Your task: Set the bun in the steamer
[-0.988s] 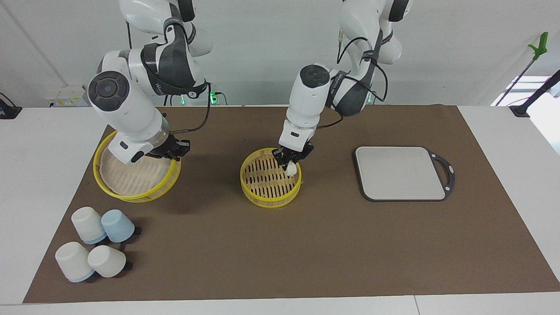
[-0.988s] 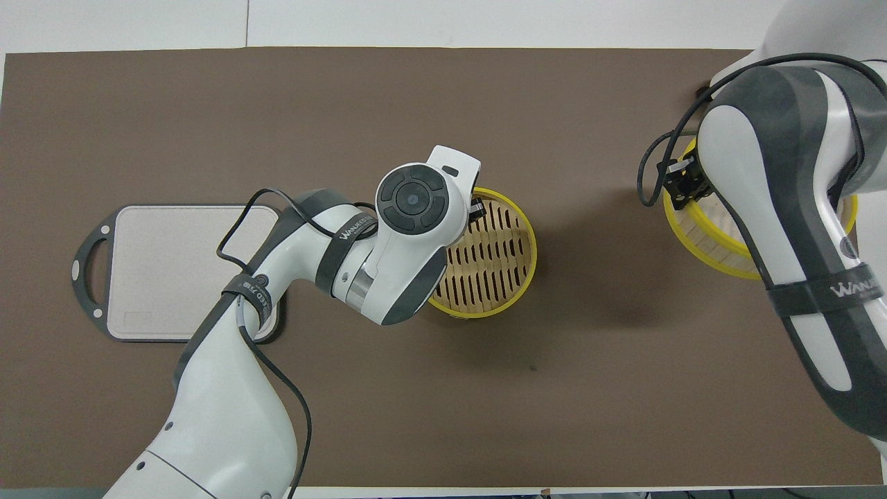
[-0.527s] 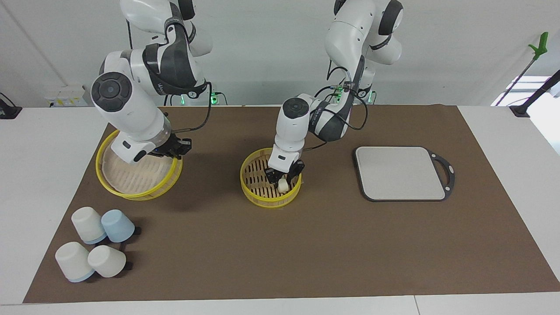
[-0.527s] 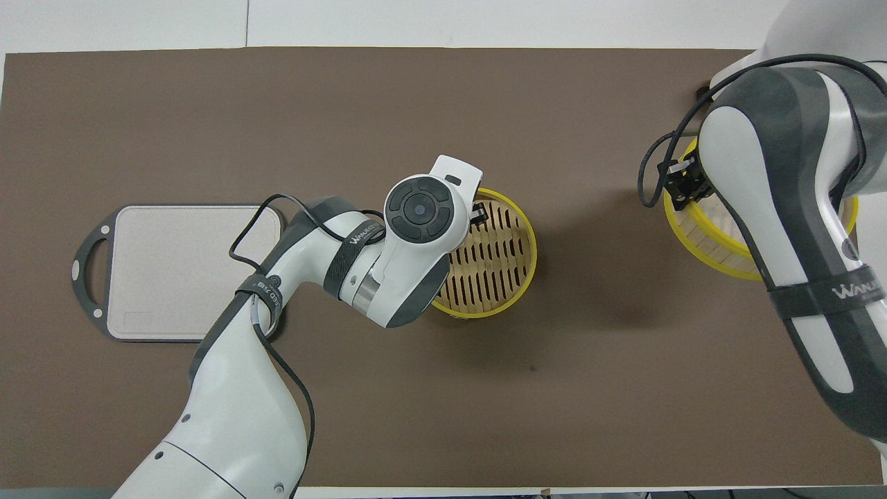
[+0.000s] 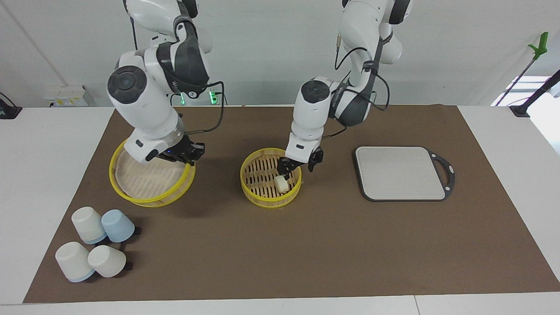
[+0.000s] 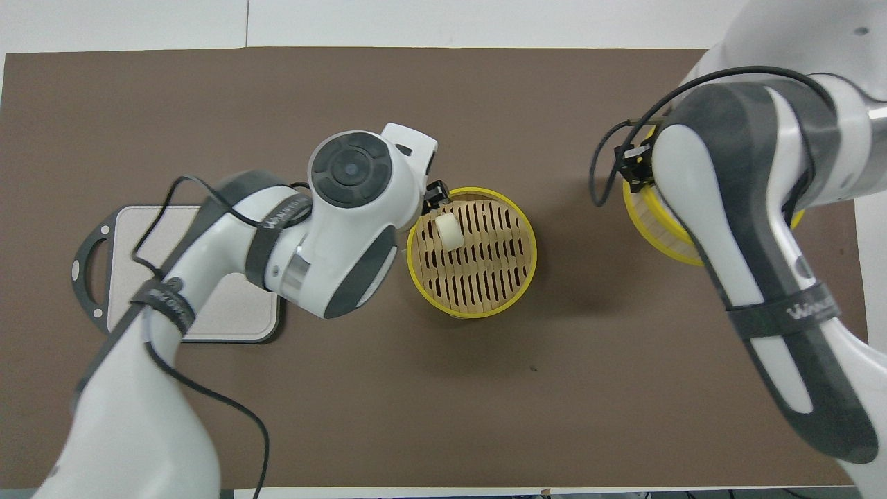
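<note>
Facing view: the left gripper (image 5: 298, 165) hangs just above the round yellow-rimmed bamboo steamer basket (image 5: 271, 177), its fingers parted and empty. The small cream-white oblong bun (image 5: 281, 184) lies free on the pale slatted floor just below the fingertips, against the wall at the left arm's end. The right gripper (image 5: 189, 154) is up over the rim of the matching yellow-rimmed woven lid (image 5: 152, 179), which tilts as if lifted; whether its fingers pinch that rim cannot be told. Four upturned cups (image 5: 95, 243), white and pale blue, cluster near the right arm's end. A grey rectangular board (image 5: 402, 173) lies toward the left arm's end.

Overhead view: the bun (image 6: 448, 231) rests inside the steamer (image 6: 472, 258), just clear of the left fingertips (image 6: 435, 190), which sit over the rim. The right gripper is mostly hidden by its own arm.

The bun looks light, soft and easily dented; a gentle pinch across its short sides would suit it. The placing appears done.
</note>
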{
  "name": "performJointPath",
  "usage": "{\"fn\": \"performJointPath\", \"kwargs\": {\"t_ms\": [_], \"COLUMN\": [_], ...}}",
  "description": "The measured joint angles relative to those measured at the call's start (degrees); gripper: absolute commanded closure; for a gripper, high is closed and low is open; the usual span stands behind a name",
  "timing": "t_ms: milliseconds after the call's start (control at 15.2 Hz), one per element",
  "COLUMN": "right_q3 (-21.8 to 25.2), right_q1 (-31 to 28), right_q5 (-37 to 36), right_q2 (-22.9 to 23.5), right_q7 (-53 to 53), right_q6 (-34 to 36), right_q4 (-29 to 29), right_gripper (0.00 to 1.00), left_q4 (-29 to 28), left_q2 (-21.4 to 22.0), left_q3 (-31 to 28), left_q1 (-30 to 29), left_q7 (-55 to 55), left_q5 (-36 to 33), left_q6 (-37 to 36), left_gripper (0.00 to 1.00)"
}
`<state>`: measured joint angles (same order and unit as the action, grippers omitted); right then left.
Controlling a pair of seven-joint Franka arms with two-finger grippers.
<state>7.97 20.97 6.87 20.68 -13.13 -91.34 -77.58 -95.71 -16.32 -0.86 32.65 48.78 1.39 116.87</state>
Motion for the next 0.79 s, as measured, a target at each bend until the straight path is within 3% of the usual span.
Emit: {"fn": "performJointPath", "kwargs": {"t_ms": [198, 395, 593, 790], "right_q3": [-0.2, -0.1, 0.0, 0.1], "right_q1": [10.7, 18.4, 21.5, 21.7], "right_q5": [-0.1, -0.5, -0.5, -0.5], "right_q2": [1.7, 8.4, 13.2, 13.7], "right_q7": [-13.4, -22.9, -25.7, -25.8], "right_q6": [-5.3, -9.2, -14.5, -15.6], "right_q4": [-0.7, 2.5, 4.8, 4.8], "right_gripper": [1.0, 1.0, 1.0, 1.0], "left_q4": [0.1, 0.0, 0.1, 0.2], "left_q2": [7.3, 11.9, 14.7, 16.2], "left_q3": [-0.5, -0.7, -0.9, -0.9], "left_q1": [-8.4, -17.1, -23.2, -25.6], "left_q7": [-9.1, -21.0, -32.8, -38.1], "left_q5": [0.0, 0.0, 0.0, 0.0], "left_q6": [-7.5, -13.1, -18.6, -23.5], "left_gripper": [0.0, 0.0, 0.0, 0.0]}}
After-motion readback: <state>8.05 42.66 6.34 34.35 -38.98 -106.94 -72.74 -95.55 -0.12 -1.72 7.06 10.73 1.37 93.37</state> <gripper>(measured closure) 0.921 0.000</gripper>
